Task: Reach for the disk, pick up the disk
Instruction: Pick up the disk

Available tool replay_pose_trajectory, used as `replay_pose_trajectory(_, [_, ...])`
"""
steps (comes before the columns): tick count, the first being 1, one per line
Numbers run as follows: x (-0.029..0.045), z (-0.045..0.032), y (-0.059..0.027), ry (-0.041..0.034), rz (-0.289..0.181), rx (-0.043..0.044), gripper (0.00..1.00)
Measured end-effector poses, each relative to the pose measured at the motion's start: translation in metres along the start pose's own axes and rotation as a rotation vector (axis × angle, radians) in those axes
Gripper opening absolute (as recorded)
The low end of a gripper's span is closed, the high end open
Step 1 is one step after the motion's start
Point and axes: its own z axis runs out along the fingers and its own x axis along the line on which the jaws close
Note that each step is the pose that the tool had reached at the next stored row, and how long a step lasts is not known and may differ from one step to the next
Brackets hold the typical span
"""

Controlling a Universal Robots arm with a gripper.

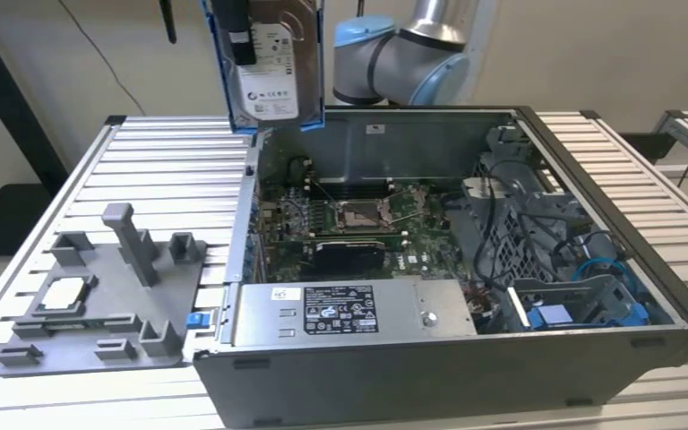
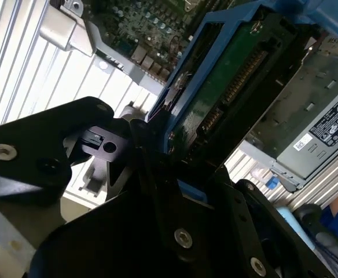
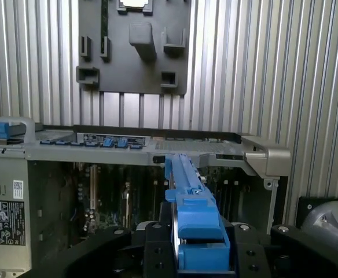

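I see the gripper [image 3: 201, 255] clamped on the disk [image 1: 277, 67], hanging top, left of centre in the exterior view, above the open computer case [image 1: 440, 376]. Slatted metal table [image 1: 165, 152] underneath, and what looks like a plain beige wall [image 1: 559, 54] behind.

arm [image 1: 404, 58]: silver-grey tube, pale-blue joint caps | tool [image 3: 199, 231]: black plates (silver screw heads)
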Motion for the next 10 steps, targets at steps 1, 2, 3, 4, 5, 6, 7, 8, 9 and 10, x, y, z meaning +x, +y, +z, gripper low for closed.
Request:
replay_pose_trajectory(1, [0.0001,0.0002,-0.0028,0.0001,0.000,0.0000,0.00])
replay_pose_trajectory(2, [0.0001,0.0004,-0.0055,0.0000,0.000,0.0001,0.00])
replay_pose_trajectory(3, [0.0002,0.0006,-0.0082,0.0000,0.000,0.0000,0.00])
replay_pose_trajectory(4, [0.0003,0.0008,-0.0109,-0.0001,0.000,0.0001,0.00])
replay_pose_trajectory(5, [0.0003,0.0009,-0.0136,0.0000,0.000,0.0000,0.00])
replay_pose_trajectory(6, [0.0004,0.0011,-0.0164,0.0000,0.000,0.0000,0.00])
replay_pose_trajectory(7, [0.0005,0.0014,-0.0191,-0.0001,0.000,0.0001,0.00])
replay_pose_trajectory(8, [0.0005,0.0015,-0.0220,0.0000,0.000,0.0000,0.00])
replay_pose_trajectory(9, [0.0006,0.0017,-0.0245,0.0000,0.000,0.0000,0.00])
replay_pose_trajectory(10, [0.0006,0.0018,-0.0273,0.0000,0.000,0.0000,0.00])
